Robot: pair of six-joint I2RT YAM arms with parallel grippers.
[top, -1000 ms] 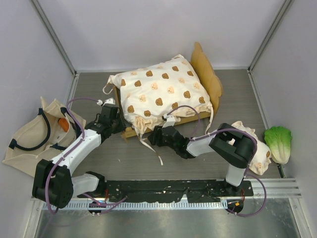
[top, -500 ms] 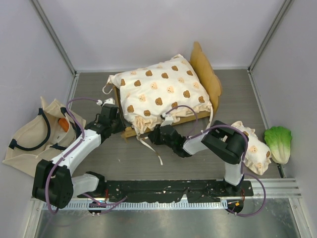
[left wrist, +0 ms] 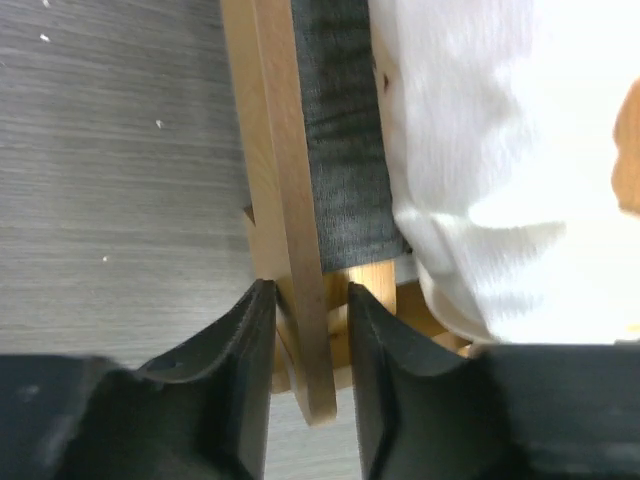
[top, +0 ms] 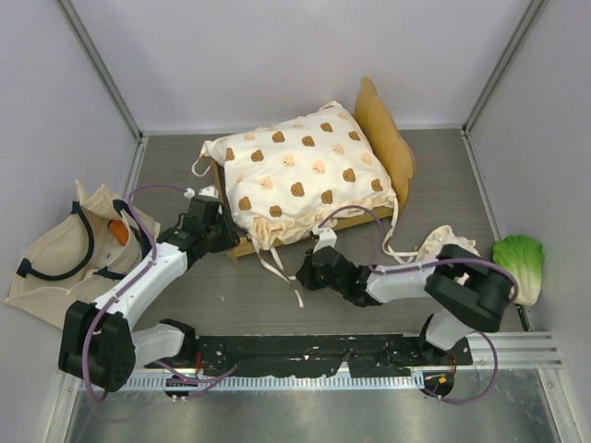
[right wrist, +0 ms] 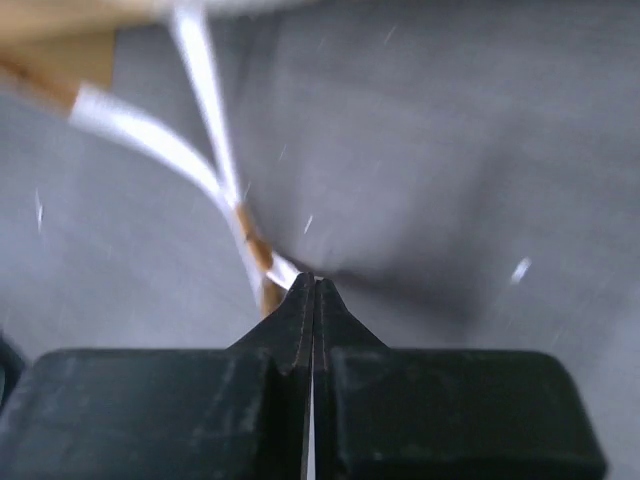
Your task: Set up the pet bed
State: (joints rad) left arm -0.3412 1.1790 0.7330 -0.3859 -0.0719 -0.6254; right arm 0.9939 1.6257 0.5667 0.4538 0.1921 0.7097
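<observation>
The pet bed [top: 383, 129] stands at the back centre, a light-wood frame with a scalloped headboard. A cream bear-print cushion [top: 300, 175] lies on it. My left gripper [top: 226, 238] is at the bed's near-left corner. In the left wrist view its jaws [left wrist: 310, 290] straddle the wooden side rail [left wrist: 298, 200], open, with a gap on the right side. Grey fabric [left wrist: 345, 150] and the cushion [left wrist: 480, 150] lie beyond. My right gripper [top: 303, 275] is low over the table before the bed, shut [right wrist: 314, 280] on a white tie strap [right wrist: 210, 150] of the cushion.
A beige tote bag [top: 55, 254] with black handles lies at the left wall. A green lettuce toy [top: 519, 266] sits at the right wall. A small bear-print pillow [top: 441, 242] lies partly under my right arm. Grey walls close in the table.
My right gripper has shut and drawn back from the bed's near edge toward the right front. My left jaws have loosened from the frame rail; that arm has barely moved.
</observation>
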